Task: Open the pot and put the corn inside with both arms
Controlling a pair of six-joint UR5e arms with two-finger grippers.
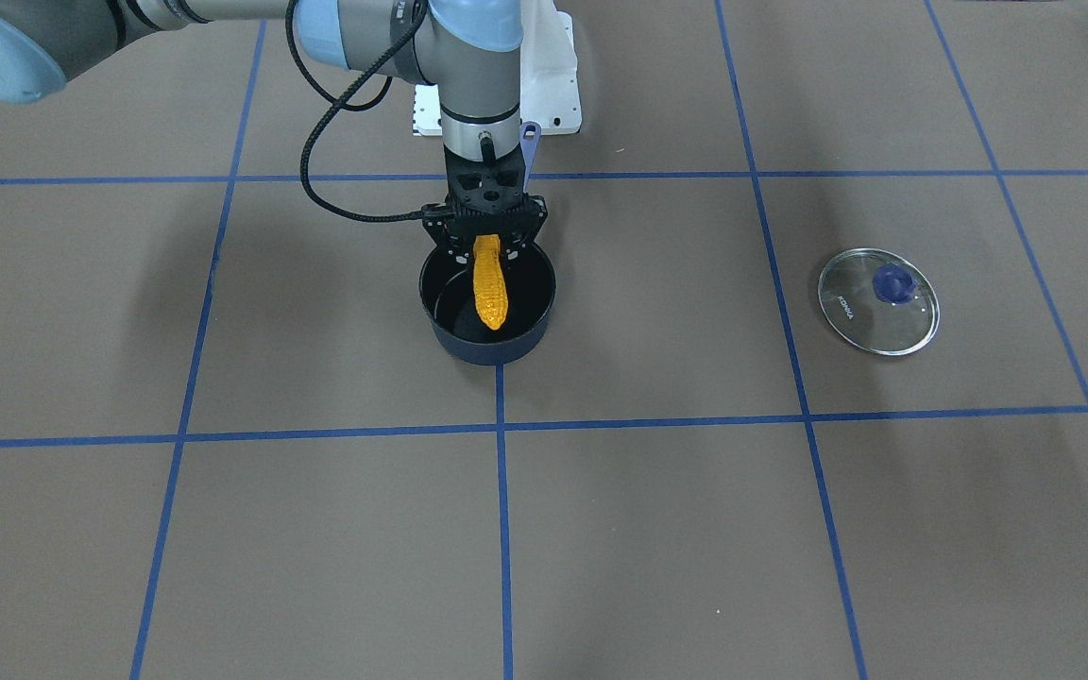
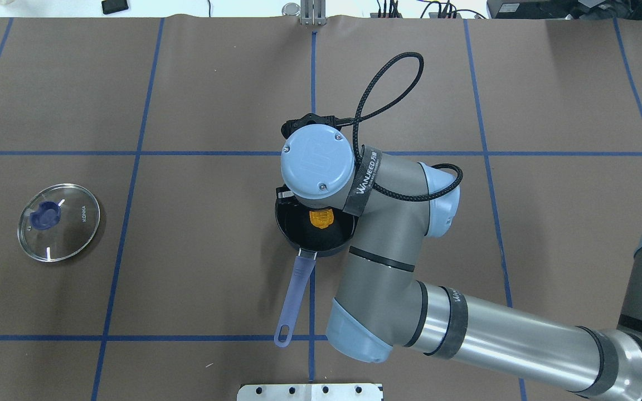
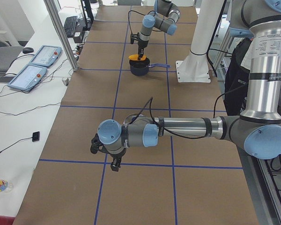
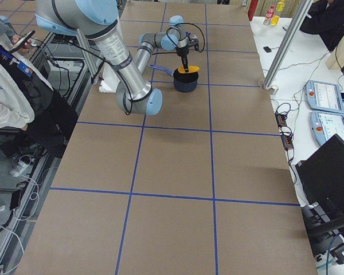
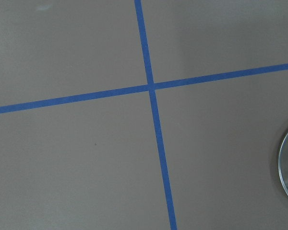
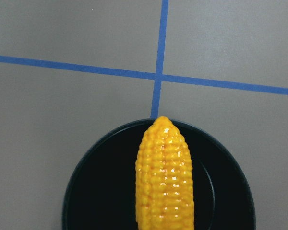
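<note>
One step left: dropping the corn in. The pot (image 1: 487, 351) stands open, its lid (image 1: 860, 321) lying well apart to the pot's side. The corn (image 1: 490, 288) hangs over the pot's mouth, pinched at its top by the right gripper (image 1: 487, 244). The next move likely calls for lowering slightly, then releasing. The left gripper (image 3: 114, 165) is far from the pot and empty; can't tell whether it's open or closed.

Bright, even light — soft shadows, sharp focus
</note>
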